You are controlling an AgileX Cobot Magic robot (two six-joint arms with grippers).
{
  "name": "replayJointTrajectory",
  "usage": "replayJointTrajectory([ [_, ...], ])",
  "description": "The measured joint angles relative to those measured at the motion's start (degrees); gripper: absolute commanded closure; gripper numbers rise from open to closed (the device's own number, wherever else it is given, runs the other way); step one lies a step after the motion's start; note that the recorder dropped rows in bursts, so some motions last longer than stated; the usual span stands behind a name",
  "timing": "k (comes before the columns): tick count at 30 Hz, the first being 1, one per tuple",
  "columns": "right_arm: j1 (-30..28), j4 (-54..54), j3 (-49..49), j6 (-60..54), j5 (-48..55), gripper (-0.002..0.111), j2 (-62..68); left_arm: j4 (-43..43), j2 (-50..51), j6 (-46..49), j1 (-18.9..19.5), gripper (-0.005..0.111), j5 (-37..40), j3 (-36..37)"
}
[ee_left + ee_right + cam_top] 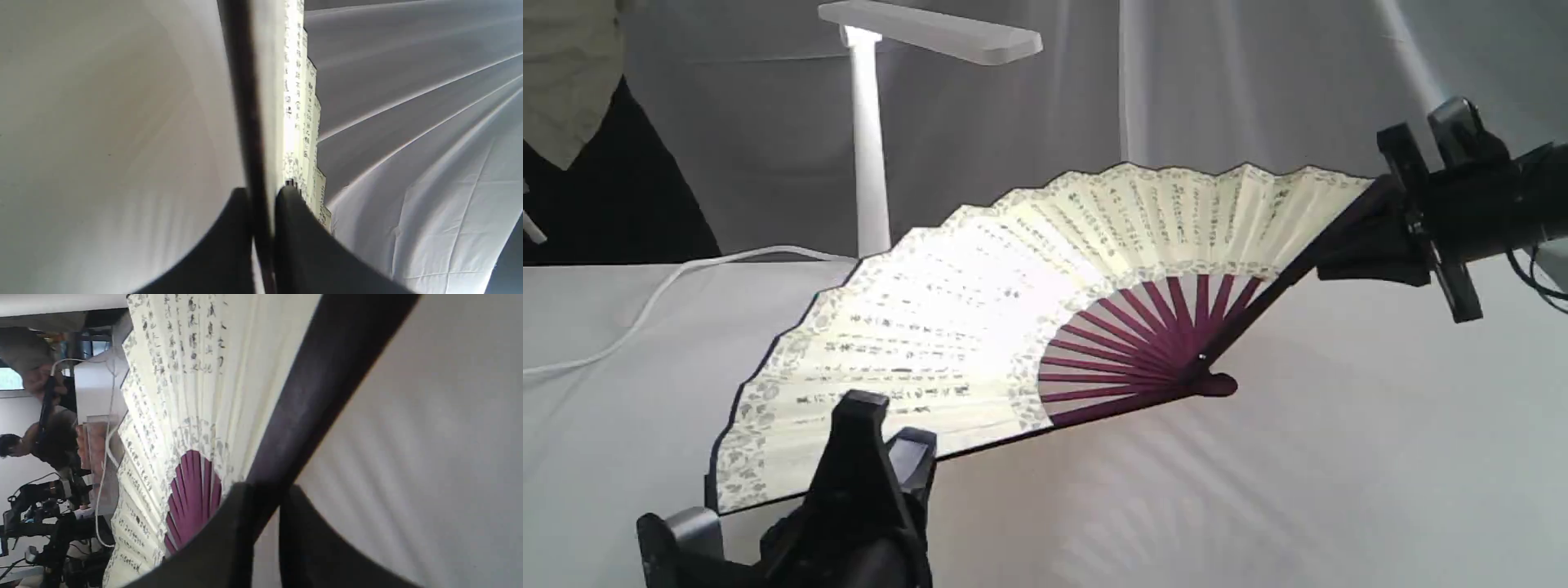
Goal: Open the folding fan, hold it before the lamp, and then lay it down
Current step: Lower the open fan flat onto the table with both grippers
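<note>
Tension between two grips explains the pose. The left gripper (889, 420) is clamped on the lower guard stick of the folding fan (980, 302) near its outer end, and the right gripper (1347, 245) is clamped on the upper guard stick. The wrist views show each pair of jaws pressed onto the dark wood with no gap. Held apart this way, the pleats cannot fold back, so the leaf is fully spread.

It hangs above the white tablecloth (1339, 457), just in front of the lamp (870, 163), whose stem rises behind the leaf's upper edge and whose head overhangs it. I judge this to be the showing step, with the laying down not yet done.

The fan's long axis runs from low on the left to high on the right. Its curved edge points up and away toward the lamp, and its pivot points down toward the cloth. The pivot hangs clear of the cloth.
</note>
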Motion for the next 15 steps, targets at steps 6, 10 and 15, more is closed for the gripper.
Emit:
replayJointTrajectory([
  [6, -0.09, -1.67, 0.11, 0.0, -1.16, 0.108, 2.6, 0.67, 3.7, -1.6, 0.21, 0.107, 1.17, -1.39],
  [10, -0.89, -3.11, 0.11, 0.0, -2.42, 0.108, 4.21, 0.46, 6.41, -1.83, 0.21, 0.107, 3.11, -4.13],
  [15, -3.0, -3.47, 0.11, 0.0, -2.15, 0.108, 6.31, 1.16, 9.04, -1.83, 0.21, 0.107, 3.85, -6.46],
])
